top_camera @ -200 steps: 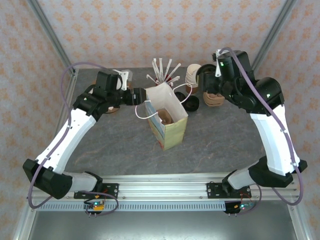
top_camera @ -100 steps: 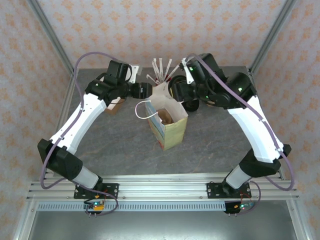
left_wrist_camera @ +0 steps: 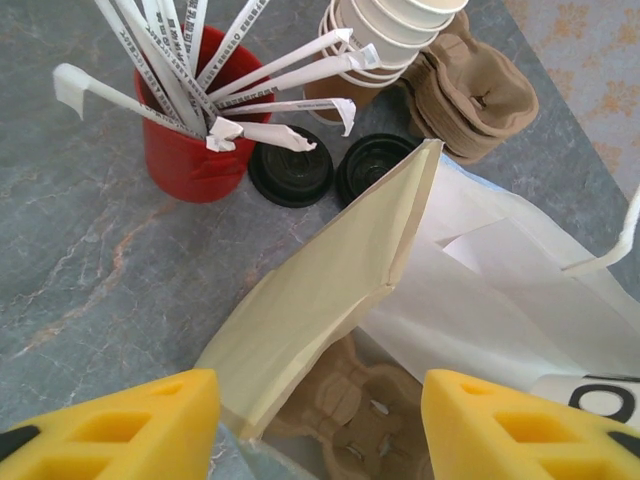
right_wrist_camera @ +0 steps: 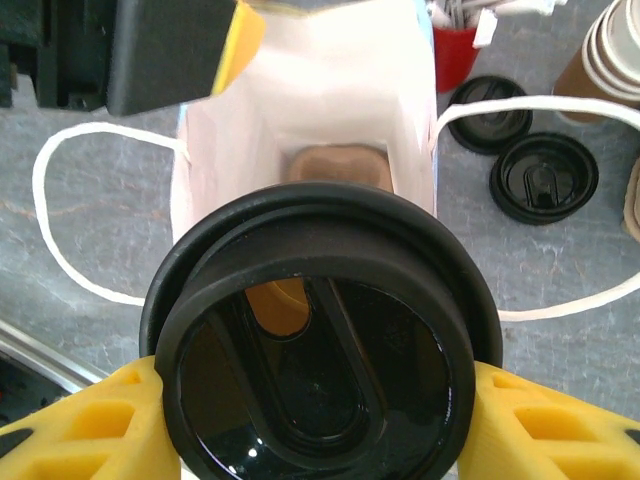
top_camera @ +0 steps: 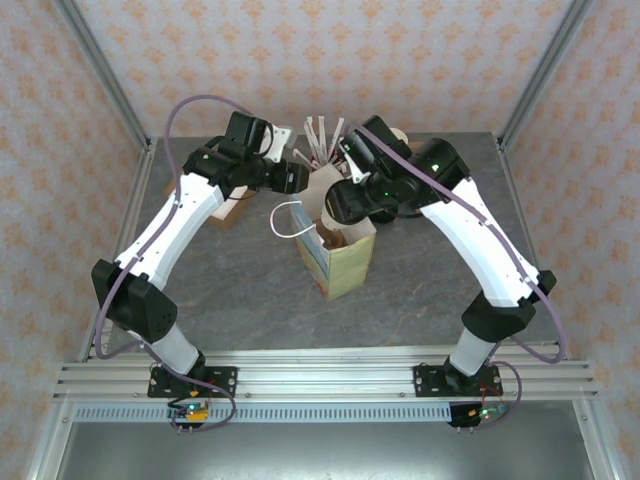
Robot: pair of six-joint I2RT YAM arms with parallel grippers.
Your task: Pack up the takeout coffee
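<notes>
The takeout coffee (right_wrist_camera: 320, 350), seen from above as a round black lid, is held between the yellow fingers of my right gripper (right_wrist_camera: 320, 425), which is shut on it. It hangs right over the mouth of the open paper bag (right_wrist_camera: 310, 110) (top_camera: 338, 250). A brown cup carrier (right_wrist_camera: 335, 165) (left_wrist_camera: 375, 420) lies on the bag's bottom. My left gripper (left_wrist_camera: 320, 425) (top_camera: 298, 178) stands open at the bag's far rim, with the cream side wall (left_wrist_camera: 330, 290) between its fingers and no contact that I can see.
Behind the bag stand a red cup of white straws (left_wrist_camera: 190, 155) (top_camera: 325, 140), two loose black lids (left_wrist_camera: 290, 172) (right_wrist_camera: 543, 178), a stack of lidless cream cups (left_wrist_camera: 390, 35) and a pile of brown carriers (left_wrist_camera: 480, 95). The bag's white handles (right_wrist_camera: 60, 200) loop out sideways.
My right arm has swung left from the back right with the coffee and now holds it over the bag. My left gripper has moved to the bag's far rim and its jaws have narrowed.
</notes>
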